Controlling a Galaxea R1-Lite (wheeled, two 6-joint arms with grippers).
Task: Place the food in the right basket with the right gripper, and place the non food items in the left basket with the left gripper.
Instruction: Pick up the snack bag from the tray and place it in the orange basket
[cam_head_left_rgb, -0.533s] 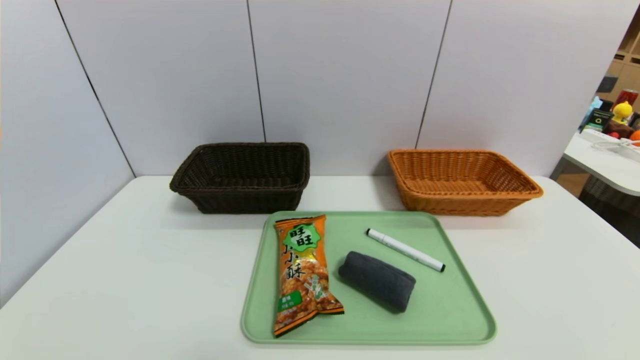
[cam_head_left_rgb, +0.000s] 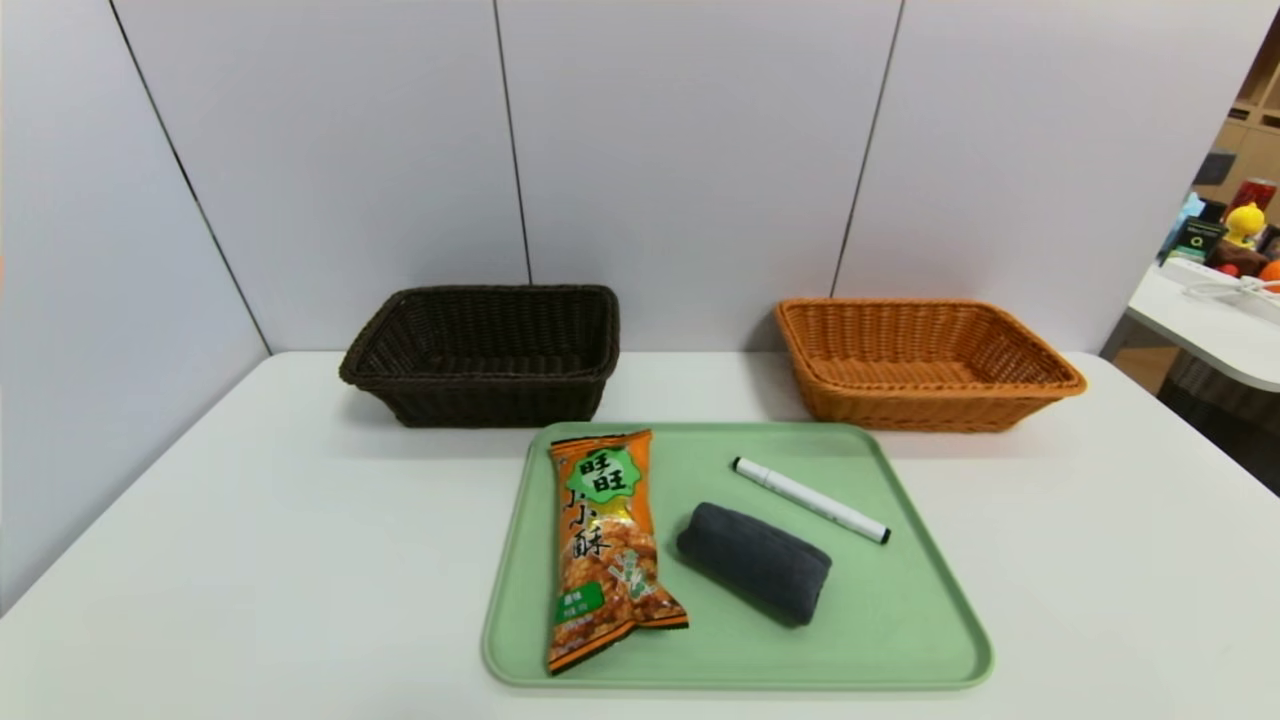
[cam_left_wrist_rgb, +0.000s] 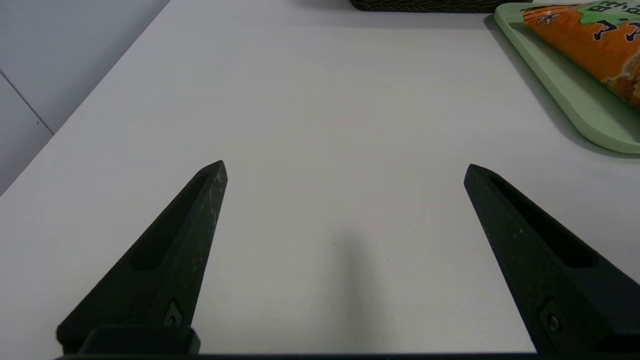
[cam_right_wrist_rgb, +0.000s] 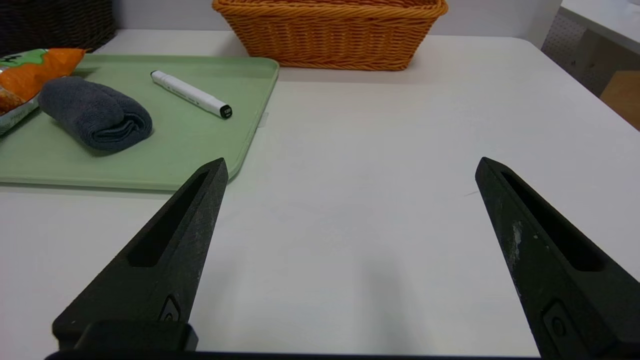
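An orange snack bag (cam_head_left_rgb: 605, 545) lies flat on the left part of a green tray (cam_head_left_rgb: 900, 640). Beside it sit a dark grey rolled cloth (cam_head_left_rgb: 755, 560) and a white marker (cam_head_left_rgb: 810, 499) with black ends. The dark brown left basket (cam_head_left_rgb: 485, 355) and the orange-tan right basket (cam_head_left_rgb: 925, 362) stand behind the tray, both with nothing in them. Neither arm shows in the head view. My left gripper (cam_left_wrist_rgb: 345, 167) hangs open over bare table left of the tray. My right gripper (cam_right_wrist_rgb: 350, 162) hangs open over bare table right of the tray (cam_right_wrist_rgb: 150, 170), near the cloth (cam_right_wrist_rgb: 95, 112) and marker (cam_right_wrist_rgb: 190, 93).
Grey wall panels (cam_head_left_rgb: 690, 150) close off the back and left of the white table (cam_head_left_rgb: 250, 560). Another table with clutter (cam_head_left_rgb: 1225, 300) stands off to the right, past the table's right edge.
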